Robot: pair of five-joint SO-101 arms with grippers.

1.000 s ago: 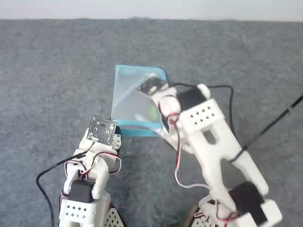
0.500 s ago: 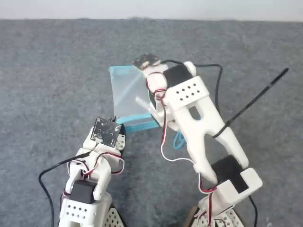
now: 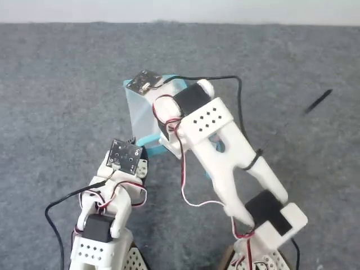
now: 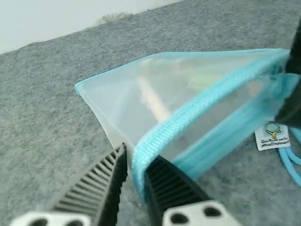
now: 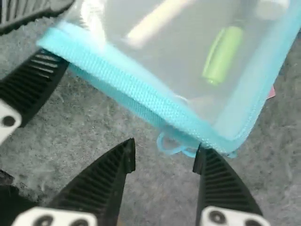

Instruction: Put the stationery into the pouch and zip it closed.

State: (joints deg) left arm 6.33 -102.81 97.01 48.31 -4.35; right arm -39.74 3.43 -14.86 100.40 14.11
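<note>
Step in hand: zipping. Stationery already inside pouch (image 3: 142,119): green pen (image 5: 222,54) and cream stick (image 5: 157,19) visible through clear wall. Pouch lies on grey carpet (image 3: 56,84), 11 o'clock from centre of high view, zip band along its 6 o'clock edge. Left gripper (image 4: 136,162) fingers pinched on zip band corner, anchoring it. Right gripper (image 5: 165,150) fingers wide, straddling pull loop (image 5: 160,141), not gripping. How far zip is closed: cannot tell. Next move likely calls for closing on loop and drawing it along band while left gripper resists.

Clear plastic pouch (image 4: 188,89) with a light-blue zip edge, lying on grey carpet (image 4: 42,103); inside, a green pen (image 5: 221,54) and a cream stick (image 4: 153,101).
</note>
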